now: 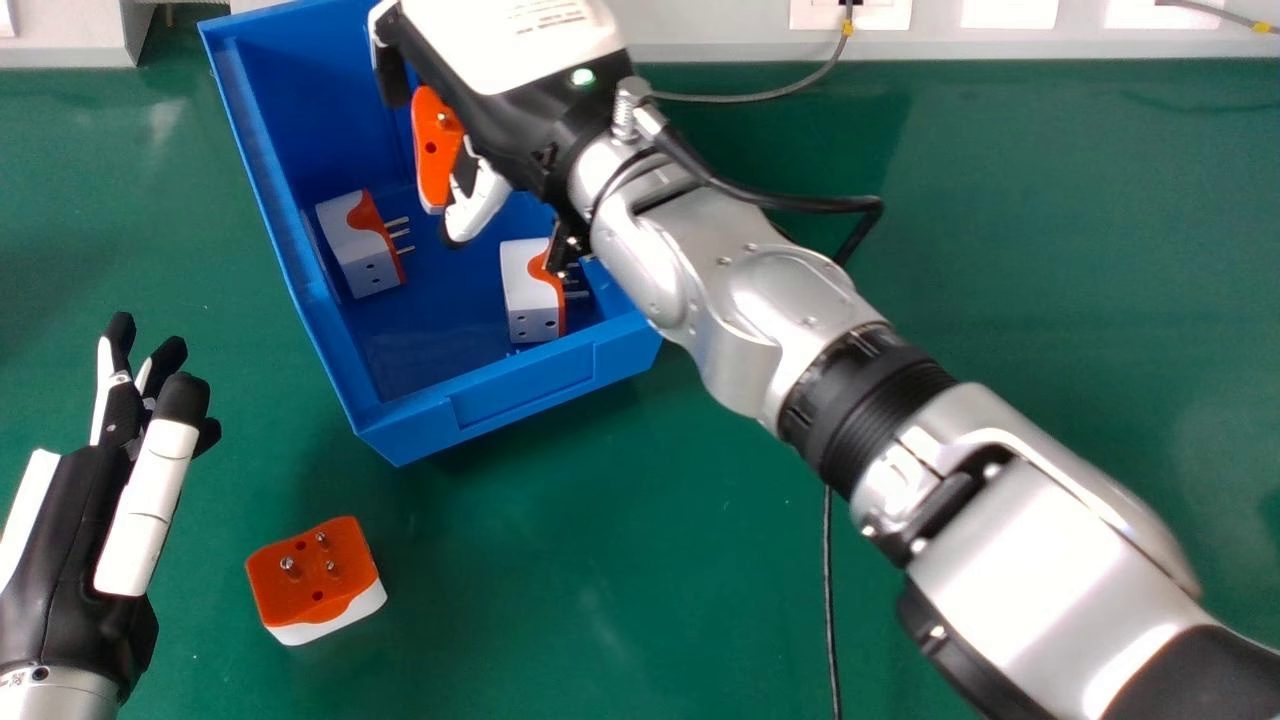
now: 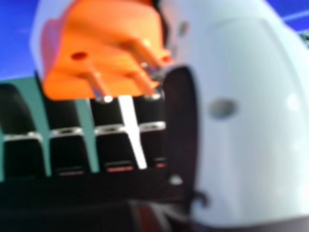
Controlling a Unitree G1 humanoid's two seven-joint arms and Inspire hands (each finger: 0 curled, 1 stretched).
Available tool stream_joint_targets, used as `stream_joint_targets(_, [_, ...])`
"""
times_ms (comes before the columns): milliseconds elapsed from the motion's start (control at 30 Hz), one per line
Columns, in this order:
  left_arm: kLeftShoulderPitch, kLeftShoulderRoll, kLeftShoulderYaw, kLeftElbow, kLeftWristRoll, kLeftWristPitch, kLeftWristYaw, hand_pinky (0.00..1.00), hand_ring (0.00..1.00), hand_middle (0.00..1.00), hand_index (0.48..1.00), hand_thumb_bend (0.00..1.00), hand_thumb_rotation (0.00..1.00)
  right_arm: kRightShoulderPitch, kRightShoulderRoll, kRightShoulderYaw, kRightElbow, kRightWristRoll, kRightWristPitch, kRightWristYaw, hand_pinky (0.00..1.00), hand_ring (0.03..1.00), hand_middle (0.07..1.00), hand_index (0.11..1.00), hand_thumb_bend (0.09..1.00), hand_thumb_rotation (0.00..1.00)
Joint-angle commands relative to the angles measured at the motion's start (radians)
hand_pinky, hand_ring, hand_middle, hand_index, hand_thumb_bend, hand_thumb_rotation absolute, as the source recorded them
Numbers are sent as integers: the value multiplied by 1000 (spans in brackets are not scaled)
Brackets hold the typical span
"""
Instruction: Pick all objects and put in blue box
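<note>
Right hand (image 1: 500,125) fingers hold orange-white adapter (image 1: 433,150) over blue box (image 1: 520,395), two adapters (image 1: 362,245) lower than them. Left hand (image 1: 75,540) fingers straight, another adapter (image 1: 315,580) right of them on tabletop (image 1: 600,560).

Green tabletop (image 1: 1050,250) with blue box (image 1: 500,408), orange-and-white adapter (image 1: 315,580), dark cable (image 1: 829,600)

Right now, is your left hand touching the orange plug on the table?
Apart. The head view shows green table between my left hand and the orange-topped plug.

Head view forward-down from above — right hand view close on the raised adapter (image 1: 436,160), common ground.
</note>
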Motion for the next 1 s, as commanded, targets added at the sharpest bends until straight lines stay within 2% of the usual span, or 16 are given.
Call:
stream_joint_targets(0, [9,-5,-2,-30,-5,-16,1,920,986,991,1000,860,906,-64,19,13,43,13,-8,-33,303,425,513,540,491,0])
stream_joint_targets(67, [12,-6,-3,-34,-5,-17,2,920,986,991,1000,865,906,-68,29,19,67,21,-10,-36,311,430,509,523,493,0])
stream_joint_targets(167, [13,-7,-6,-27,-3,-23,3,919,986,991,1000,869,906,-66,34,25,83,29,-12,-36,319,436,510,513,494,0])
stream_joint_targets(400, [19,-5,-10,-32,10,-28,16,913,982,989,1000,870,903,-58,42,42,96,33,2,-9,334,449,508,489,497,0])
stream_joint_targets(667, [26,-4,-16,-44,18,-20,28,901,975,984,1000,883,902,-39,41,51,88,57,35,54,347,460,509,469,498,0])
stream_joint_targets(700, [26,-4,-16,-44,17,-21,27,898,973,983,1000,887,902,-35,40,50,82,61,38,63,367,531,581,531,487,0])
stream_joint_targets(733, [27,-3,-16,-44,16,-22,26,898,973,983,1000,887,902,-30,40,47,76,68,41,71,367,531,581,531,487,0])
stream_joint_targets(767, [28,-3,-16,-45,16,-23,27,896,972,982,1000,890,902,-25,40,46,72,71,45,71,385,611,658,605,475,0])
stream_joint_targets(800, [28,-3,-16,-43,18,-25,27,894,971,982,1000,889,902,-20,40,49,69,71,48,66,473,689,727,680,446,0])
stream_joint_targets(833, [28,-3,-16,-41,18,-26,27,894,971,982,1000,889,902,-17,41,52,68,70,50,61,473,689,727,680,446,0])
stream_joint_targets(867, [28,-3,-16,-40,18,-27,28,893,970,981,1000,888,902,-14,39,57,64,66,50,53,553,751,781,744,467,13])
stream_joint_targets(900, [28,-4,-16,-40,18,-27,28,893,970,981,1000,888,902,-12,37,60,61,64,50,49,553,751,781,744,467,13])
stream_joint_targets(967, [25,-3,-15,-35,16,-29,27,891,969,981,1000,886,902,-8,32,71,60,56,47,35,675,841,860,836,563,111])
